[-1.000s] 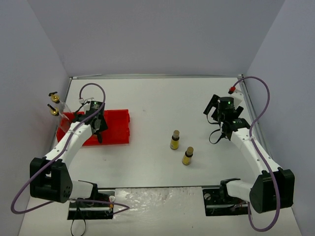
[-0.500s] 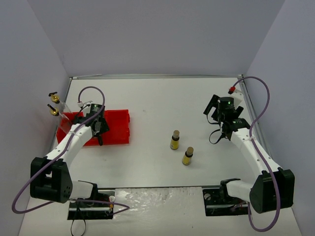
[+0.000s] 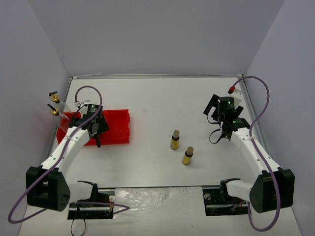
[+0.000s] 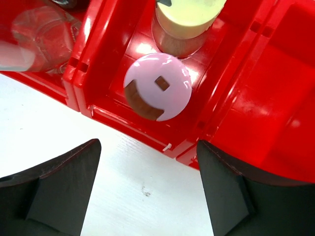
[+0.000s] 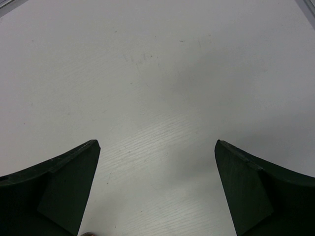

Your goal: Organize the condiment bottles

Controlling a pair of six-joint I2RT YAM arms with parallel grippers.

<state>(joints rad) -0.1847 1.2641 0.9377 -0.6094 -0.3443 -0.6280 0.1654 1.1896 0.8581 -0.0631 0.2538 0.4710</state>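
Looking down the left wrist, I see my left gripper point(image 4: 147, 189) spread over the red tray point(image 4: 256, 98), where the pink-capped bottle point(image 4: 157, 93) and yellow-capped bottle point(image 4: 184, 19) stand upright, caps skyward; a tiny yellow bottle point(image 3: 174, 140) and its twin point(image 3: 187, 156) stand upright mid-way on the white table point(image 3: 157, 98) between grey walls point(image 3: 157, 39); right gripper point(image 5: 157, 191) spread wide

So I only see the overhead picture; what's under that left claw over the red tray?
Observer: A pink-capped bottle standing in the red tray, below the open left gripper.
Visitor: Alone in there?
Observer: No, a yellow-capped bottle stands beside it in the same compartment.
Visitor: And the right claw?
Observer: The right gripper is open, only bare table below.
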